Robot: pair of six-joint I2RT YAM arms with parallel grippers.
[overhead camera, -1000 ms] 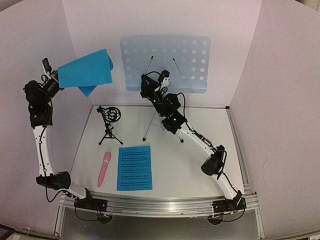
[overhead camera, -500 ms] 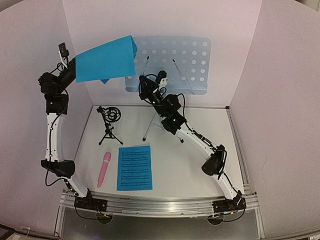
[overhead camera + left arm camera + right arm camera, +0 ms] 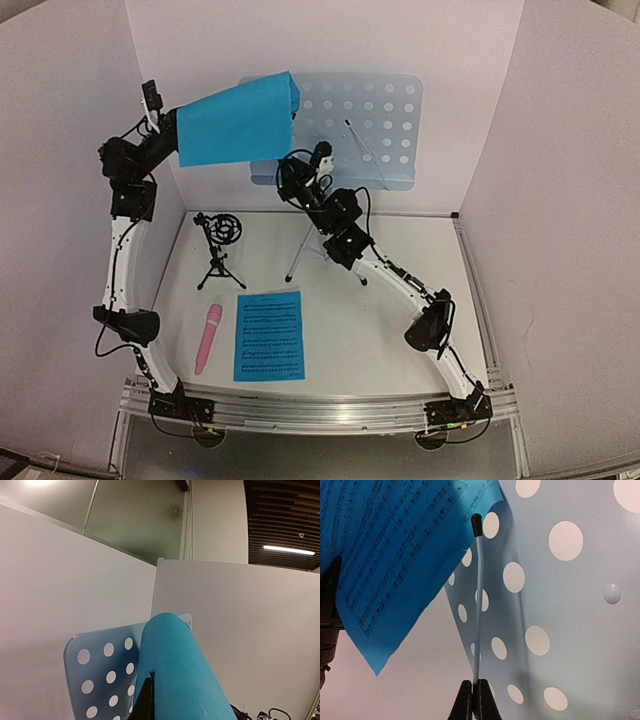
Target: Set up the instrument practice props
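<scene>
The pale-blue perforated music stand (image 3: 370, 120) rises at the back on a silver tripod (image 3: 300, 250). My left gripper (image 3: 178, 135) is shut on one bright-blue sheet-music page (image 3: 240, 125), held high so that it overlaps the stand's upper left corner. In the left wrist view the page (image 3: 175, 675) curves over the gripper (image 3: 152, 690) and hides one finger. My right gripper (image 3: 473, 700) is shut on the stand's left wire page-holder (image 3: 478, 605), with the panel (image 3: 560, 605) behind it. A second page (image 3: 269, 335), the pink microphone (image 3: 209, 338) and the black mic stand (image 3: 220, 245) are on the table.
White walls close in the table on the left, back and right. The stand's other wire page-holder (image 3: 365, 150) slants across the panel. The right arm stretches diagonally over the table's right half.
My left arm has carried the blue page up and to the right, from beside the left wall to over the stand's left corner. The right arm has not moved.
</scene>
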